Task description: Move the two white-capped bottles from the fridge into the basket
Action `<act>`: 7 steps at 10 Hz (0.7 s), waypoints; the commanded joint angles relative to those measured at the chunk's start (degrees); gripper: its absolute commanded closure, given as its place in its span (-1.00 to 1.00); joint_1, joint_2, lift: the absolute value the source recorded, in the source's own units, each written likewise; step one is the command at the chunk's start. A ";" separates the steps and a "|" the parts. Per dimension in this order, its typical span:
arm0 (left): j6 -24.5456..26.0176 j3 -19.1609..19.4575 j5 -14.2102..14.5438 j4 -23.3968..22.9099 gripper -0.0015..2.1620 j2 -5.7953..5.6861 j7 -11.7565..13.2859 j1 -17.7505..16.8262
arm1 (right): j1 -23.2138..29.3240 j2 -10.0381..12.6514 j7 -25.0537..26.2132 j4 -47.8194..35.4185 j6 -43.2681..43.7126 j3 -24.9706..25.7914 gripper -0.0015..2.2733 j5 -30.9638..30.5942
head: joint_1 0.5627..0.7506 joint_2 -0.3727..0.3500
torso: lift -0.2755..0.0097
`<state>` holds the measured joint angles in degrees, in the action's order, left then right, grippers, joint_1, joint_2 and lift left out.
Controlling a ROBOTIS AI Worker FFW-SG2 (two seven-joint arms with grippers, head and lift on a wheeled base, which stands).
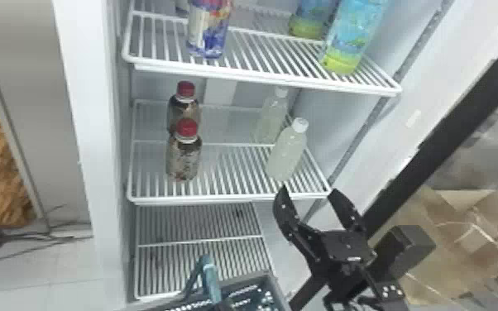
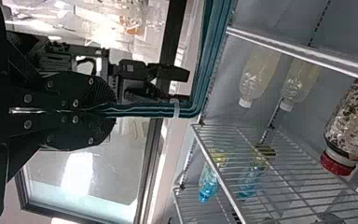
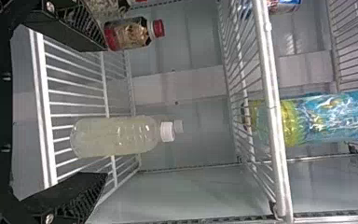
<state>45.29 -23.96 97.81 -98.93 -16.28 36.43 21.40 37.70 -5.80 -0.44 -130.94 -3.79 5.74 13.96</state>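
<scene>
White caps mark my two targets: the near bottle (image 1: 287, 151) stands upright toward one side of the wire shelf (image 1: 227, 198), with the far bottle (image 1: 272, 118) behind it. My right gripper (image 1: 308, 189) waits by the shelf's front edge, its two fingers spread and empty, and in the wrist view the near bottle lies in line with the gap between them. I judge the step in hand to be taking that one first. I'd go in level, one finger to each side of the body, and close only once the pads are well past the front of it (a soft plastic wall like that will probably dent if I squeeze hard). Then I'd lift clear of the front wire before drawing out; the upper shelf (image 1: 235, 76) limits how high I can go, and the fridge side wall (image 1: 324, 136) leaves the outer finger less room. The red-capped bottles (image 1: 184, 159) are well apart. Below, my left gripper (image 2: 113, 111) is closed at the teal handle (image 1: 212, 283) of the basket (image 1: 275, 285), which could swing if bumped.
</scene>
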 commanded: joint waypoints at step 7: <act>-0.01 -0.03 0.34 0.00 0.04 0.02 -0.04 -0.03 | -10.28 0.09 -0.09 10.78 0.00 1.58 -0.94 -5.85 | 0.41 -0.94 | -0.89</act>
<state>45.35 -24.00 98.15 -98.93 -16.26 36.42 21.37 28.43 -5.71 -0.46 -121.36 -3.79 7.02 8.65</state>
